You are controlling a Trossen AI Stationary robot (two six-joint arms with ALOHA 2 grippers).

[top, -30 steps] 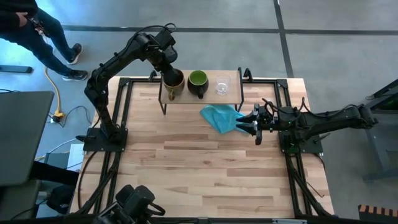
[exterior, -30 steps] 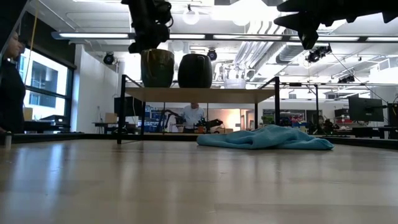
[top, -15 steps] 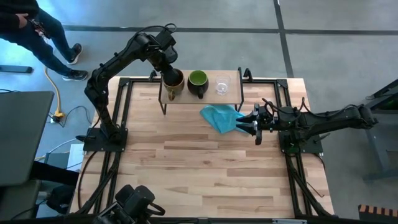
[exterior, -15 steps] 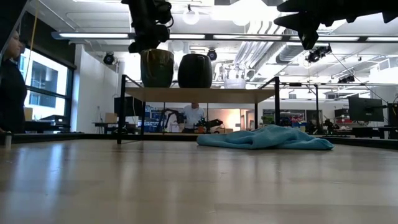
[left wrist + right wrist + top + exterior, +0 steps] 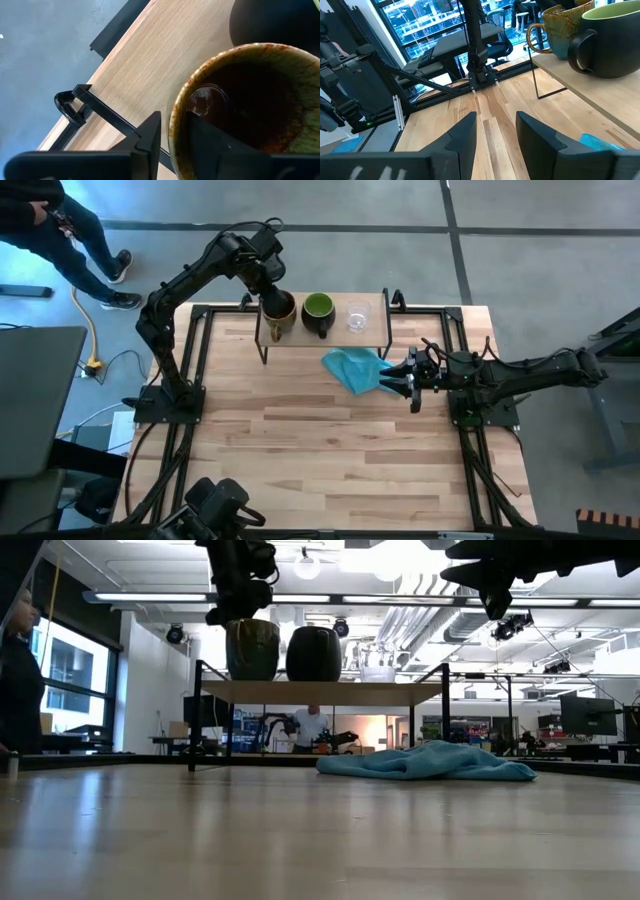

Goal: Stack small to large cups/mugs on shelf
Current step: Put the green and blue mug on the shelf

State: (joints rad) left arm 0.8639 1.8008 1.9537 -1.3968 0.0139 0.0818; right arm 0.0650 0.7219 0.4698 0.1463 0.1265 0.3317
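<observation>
Three cups stand in a row on the shelf point(image 5: 340, 338). The tan-brown mug point(image 5: 278, 308) is at its left end, the dark mug with green inside point(image 5: 318, 308) in the middle, and the clear glass cup point(image 5: 357, 315) toward the right. My left gripper point(image 5: 172, 125) points down over the tan-brown mug point(image 5: 250, 100), slightly open, with the rim between its fingers. My right gripper point(image 5: 495, 120) waits open and level near the table's right edge point(image 5: 400, 380), beside a blue cloth. My left gripper comes at the tan-brown mug from above, with one finger point(image 5: 210, 145) inside it and the other point(image 5: 150, 135) outside the rim point(image 5: 176, 120). A thin gap shows between the outer finger and the rim. Whether the inner finger touches the wall I cannot tell. The mug stands upright on the shelf.
A crumpled blue cloth point(image 5: 352, 368) lies on the table just in front of the shelf's right half, close to my right gripper. The near half of the wooden tabletop point(image 5: 330, 460) is bare. A person point(image 5: 60, 230) stands beyond the table's far left corner.
</observation>
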